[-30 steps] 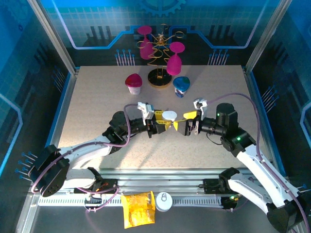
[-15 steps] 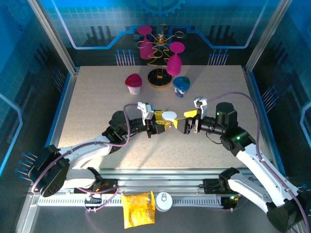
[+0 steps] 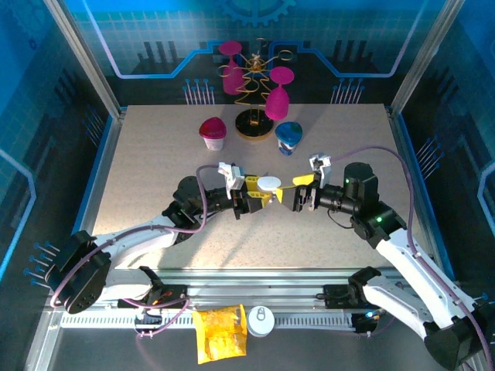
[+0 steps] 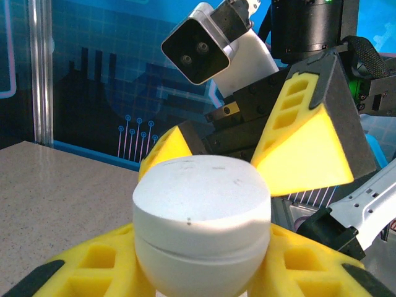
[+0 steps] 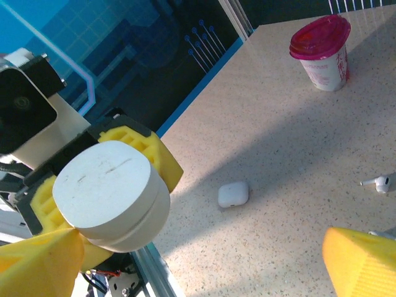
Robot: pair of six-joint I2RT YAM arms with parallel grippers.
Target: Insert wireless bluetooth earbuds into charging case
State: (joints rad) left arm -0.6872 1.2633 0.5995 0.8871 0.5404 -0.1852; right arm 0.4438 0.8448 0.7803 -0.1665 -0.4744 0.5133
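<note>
One earbud lies on its side on the table, in the right wrist view, at the right edge of the frame, its short stem pointing left. Near it on the same surface, but apart, sits a small white case with rounded corners, closed. A larger rounded white case is up off the table at mid-table, a seam showing between its lid and base and the lid down. The left hand is clamped on this case, one yellow finger pressed against each side of its lower half. Facing it from the right, the right hand has its yellow fingers spread wide apart and holds nothing. The case lies in front of that gap and close to one finger, though whether they touch cannot be told. Farther back on the table stand a white cup with a magenta lid and a cup with a blue top. Between them is a gold wire stand carrying magenta glasses. On the near rail below the arm bases lie a yellow packet and, touching it, a round white object.
</note>
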